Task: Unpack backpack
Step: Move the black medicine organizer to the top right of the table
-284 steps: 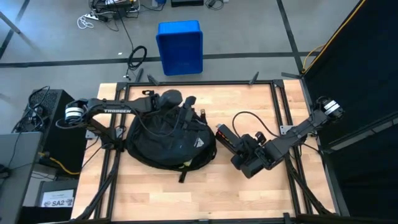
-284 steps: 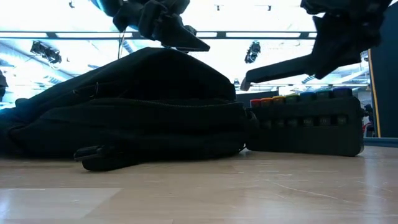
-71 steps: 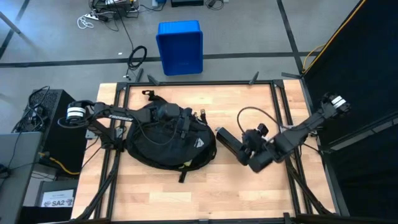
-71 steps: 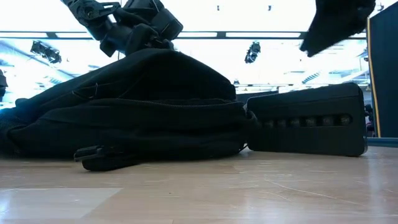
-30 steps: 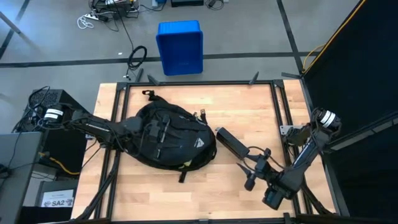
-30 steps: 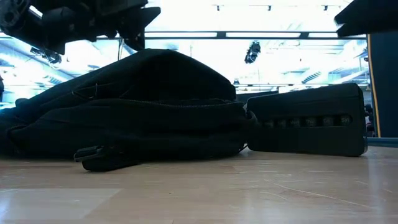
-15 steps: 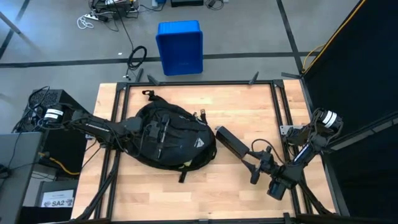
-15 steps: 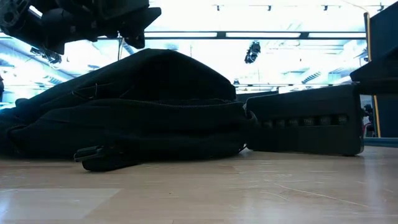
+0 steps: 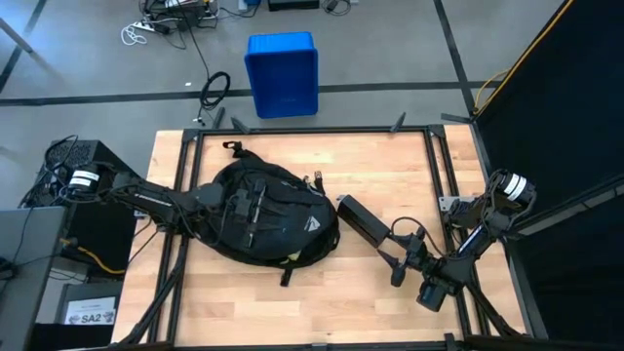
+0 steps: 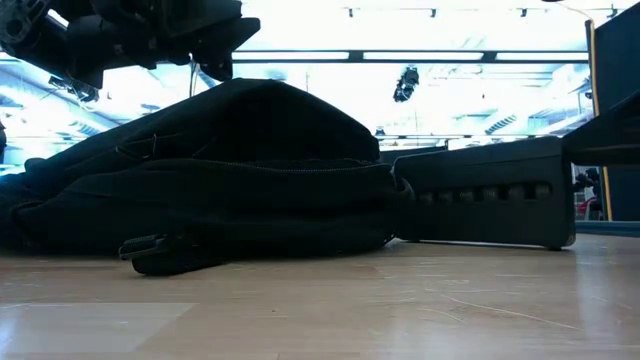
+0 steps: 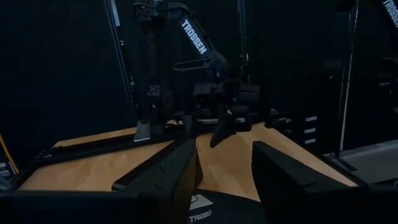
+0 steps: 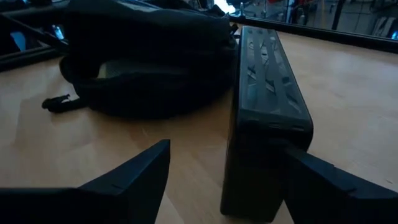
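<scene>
The right gripper (image 9: 395, 265) sits low over the wooden table (image 9: 390, 166), at the end of an arm that runs back from the table's right near corner toward its base on the right edge. Its 2 fingers (image 12: 134, 180) are spread wide and hold nothing; in the right wrist view they frame the near end of a long black case (image 12: 264, 112), which stands on its long narrow side on the table between them but apart from both. From above, that case (image 9: 361, 222) lies slanted just beside the right side of the backpack (image 9: 278, 219).

The backpack lies flat on the left half of the table, its pale triangular logo (image 9: 309, 223) facing up and a strap buckle trailing toward the near edge.

The left gripper (image 9: 244, 205) hovers over the top of the backpack, its arm stretched low and nearly level from the base at the table's left edge. Its 2 fingers (image 11: 168, 177) stand partly apart with nothing between them.

Beyond the table, a blue bin (image 9: 282, 73) stands on the floor
</scene>
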Motion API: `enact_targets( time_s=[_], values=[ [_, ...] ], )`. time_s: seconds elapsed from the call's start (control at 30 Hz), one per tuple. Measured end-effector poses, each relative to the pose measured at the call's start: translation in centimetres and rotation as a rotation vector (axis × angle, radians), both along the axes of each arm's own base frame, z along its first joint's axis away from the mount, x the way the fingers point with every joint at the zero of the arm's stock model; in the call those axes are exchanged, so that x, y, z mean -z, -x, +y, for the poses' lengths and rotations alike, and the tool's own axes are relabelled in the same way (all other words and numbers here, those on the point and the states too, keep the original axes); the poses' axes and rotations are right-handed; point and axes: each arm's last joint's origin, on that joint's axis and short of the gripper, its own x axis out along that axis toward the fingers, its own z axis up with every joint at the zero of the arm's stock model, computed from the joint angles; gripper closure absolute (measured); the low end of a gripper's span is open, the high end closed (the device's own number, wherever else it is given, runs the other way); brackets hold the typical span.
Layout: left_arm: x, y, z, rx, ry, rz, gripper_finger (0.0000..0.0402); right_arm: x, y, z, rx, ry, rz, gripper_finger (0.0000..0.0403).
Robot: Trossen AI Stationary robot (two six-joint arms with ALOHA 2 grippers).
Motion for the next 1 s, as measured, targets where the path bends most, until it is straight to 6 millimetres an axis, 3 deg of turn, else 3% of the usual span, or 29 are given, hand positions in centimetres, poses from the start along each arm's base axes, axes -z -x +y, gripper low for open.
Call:
enact_targets(
  time_s=[0.43, 0.8, 1.0],
  values=[
    [0.0, 0.0, 0.0, -0.002, -0.002, 0.000, 0.0275, 0.3, -0.6, -0.6, 0.048, -0.058, 0.096, 0.0150],
    [0.0, 0.0, 0.0, -0.002, -0.002, 0.000, 0.0275, 0.5, -4.0, -2.4, 0.113, -0.027, 0.206, 0.0127],
    [0.0, 0.0, 0.0, -0.002, -0.002, 0.000, 0.0275, 0.6, -5.4, -4.0, 0.170, -0.064, 0.271, 0.0136]
  ],
)
